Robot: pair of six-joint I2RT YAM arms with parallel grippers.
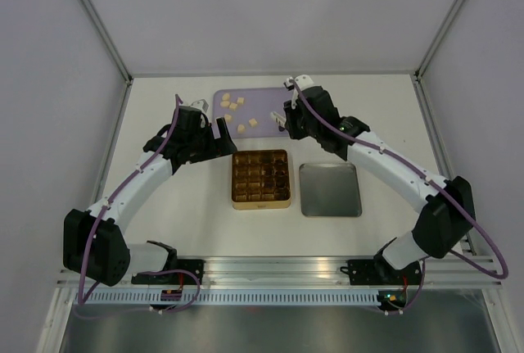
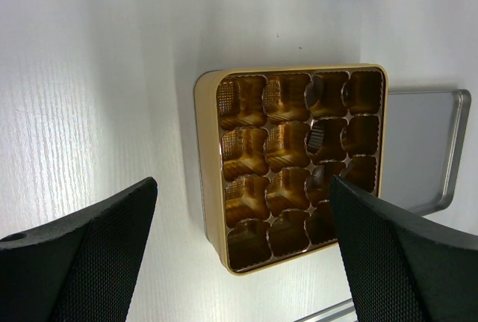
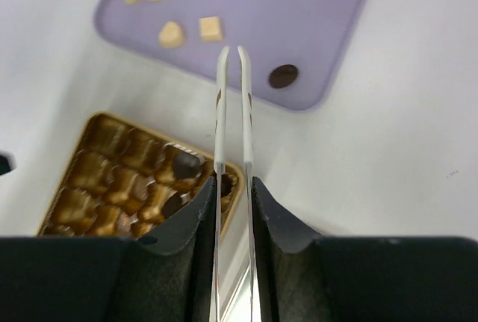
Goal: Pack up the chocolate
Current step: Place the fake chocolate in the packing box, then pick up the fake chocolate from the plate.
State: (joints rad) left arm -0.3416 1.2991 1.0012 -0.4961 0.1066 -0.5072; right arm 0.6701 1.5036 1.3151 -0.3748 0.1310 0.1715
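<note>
Several pale cream chocolate pieces lie on a lavender tray. One dark round chocolate sits near that tray's corner. The gold gridded tin holds a few dark pieces in its right-hand cells. My right gripper is shut on metal tweezers. Their tips stand slightly apart with nothing between them, over the tray's near edge, just left of the dark piece. My left gripper hangs wide open above the tin.
A silver tin lid lies flat to the right of the tin. Frame posts and white walls border the table at the back and sides.
</note>
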